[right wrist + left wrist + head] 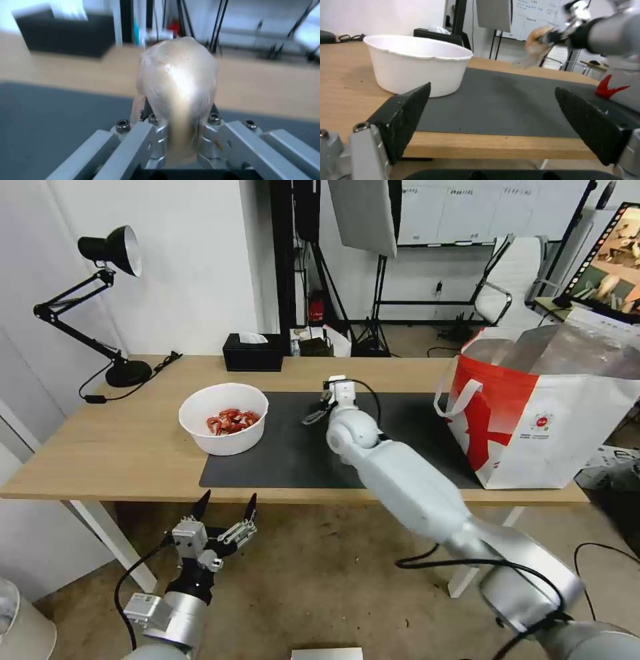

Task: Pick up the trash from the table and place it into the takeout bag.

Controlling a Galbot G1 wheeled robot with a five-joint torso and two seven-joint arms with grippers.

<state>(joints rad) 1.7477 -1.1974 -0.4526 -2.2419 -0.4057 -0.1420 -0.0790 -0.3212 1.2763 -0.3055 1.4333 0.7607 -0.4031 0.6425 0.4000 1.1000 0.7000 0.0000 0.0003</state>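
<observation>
Tan lump in clear wrap point(178, 82) is pinched in my right gripper point(325, 403) above the mat; I judge the takeout bag point(540, 413) comes next. Left gripper point(225, 513) hangs wide open, empty, just off the near table point(120, 447) edge.

The head camera is looking down and forward across the table point(100, 460). The left wrist camera is facing the near table edge from low, sharing the white bowl point(416, 67) and mat point(500, 105). The right wrist camera is viewing its wrapped lump point(178, 82) closely

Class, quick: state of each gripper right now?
Left gripper: open, empty, just off the table edge.
Right gripper: shut on the wrapped tan lump, above the mat.
</observation>
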